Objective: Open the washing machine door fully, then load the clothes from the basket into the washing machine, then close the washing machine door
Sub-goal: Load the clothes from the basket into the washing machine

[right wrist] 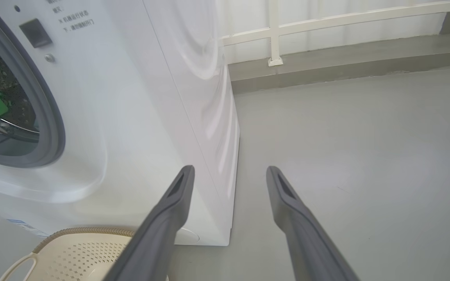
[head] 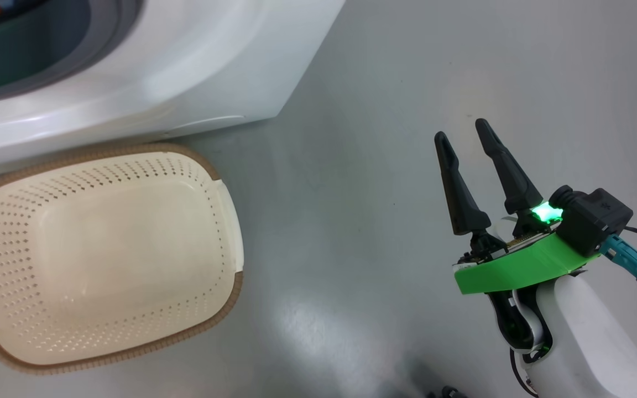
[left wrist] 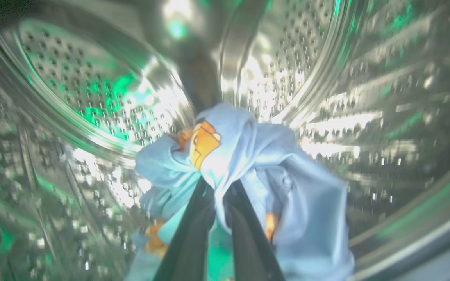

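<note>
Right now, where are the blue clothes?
In the left wrist view, the clothes are inside the steel drum of the washing machine, clamped in the shut left gripper at that view's lower middle.

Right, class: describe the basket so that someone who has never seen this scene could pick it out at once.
Start at the big white washing machine standing on the grey floor. Right in front of its base sits the basket: a cream plastic tub with rows of small holes, a brown woven-look rim and white side handles, empty inside.
</note>
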### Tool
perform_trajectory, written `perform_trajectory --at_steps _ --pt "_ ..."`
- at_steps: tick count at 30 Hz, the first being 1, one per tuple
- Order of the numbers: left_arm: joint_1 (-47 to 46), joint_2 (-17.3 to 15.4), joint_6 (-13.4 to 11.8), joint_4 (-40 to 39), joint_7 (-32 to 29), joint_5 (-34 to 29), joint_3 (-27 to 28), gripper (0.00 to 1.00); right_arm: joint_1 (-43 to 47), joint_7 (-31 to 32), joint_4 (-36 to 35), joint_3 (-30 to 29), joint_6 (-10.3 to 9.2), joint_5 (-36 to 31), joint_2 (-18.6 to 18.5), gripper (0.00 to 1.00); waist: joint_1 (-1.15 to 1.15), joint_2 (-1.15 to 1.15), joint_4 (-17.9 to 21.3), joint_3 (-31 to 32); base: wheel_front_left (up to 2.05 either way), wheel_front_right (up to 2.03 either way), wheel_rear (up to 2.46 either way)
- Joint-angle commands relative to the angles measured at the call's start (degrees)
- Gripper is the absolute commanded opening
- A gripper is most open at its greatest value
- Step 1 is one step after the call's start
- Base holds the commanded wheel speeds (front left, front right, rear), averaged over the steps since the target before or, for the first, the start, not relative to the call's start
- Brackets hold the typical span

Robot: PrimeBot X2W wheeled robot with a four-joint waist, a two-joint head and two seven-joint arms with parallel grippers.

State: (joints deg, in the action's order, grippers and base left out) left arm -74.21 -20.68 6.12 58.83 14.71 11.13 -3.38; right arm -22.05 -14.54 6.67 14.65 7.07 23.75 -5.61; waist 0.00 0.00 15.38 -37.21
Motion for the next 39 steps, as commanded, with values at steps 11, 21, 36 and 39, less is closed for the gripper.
perform_trajectory --at_steps 11,21,36,39 --pt "-3.6 -1.5 1.2 12.2 -2.6 0.7 -2.9 1.00 1.4 -0.5 -0.7 1.2 0.42 0.1 -1.1 0.95 0.00 0.00 -0.9 3.4 0.00 0.00 0.00" --pt "-1.5 0.2 1.3 12.0 0.0 4.2 -2.6 1.00 1.8 -0.5 -0.6 0.8 0.42 0.0 -1.9 0.96 0.00 0.00 -1.9 5.5 0.00 0.00 0.00" --pt "13.9 4.2 1.4 -9.9 0.3 5.7 4.6 1.00 2.7 -0.5 -0.5 -0.2 0.42 -0.2 -3.3 0.96 0.00 0.00 -4.7 9.1 0.00 0.00 0.00" --pt "17.0 5.6 1.4 -13.4 0.3 4.8 6.2 1.00 3.1 -0.5 -0.3 -0.3 0.42 -0.3 -3.5 0.96 0.00 0.00 -5.2 10.2 0.00 0.00 0.00"
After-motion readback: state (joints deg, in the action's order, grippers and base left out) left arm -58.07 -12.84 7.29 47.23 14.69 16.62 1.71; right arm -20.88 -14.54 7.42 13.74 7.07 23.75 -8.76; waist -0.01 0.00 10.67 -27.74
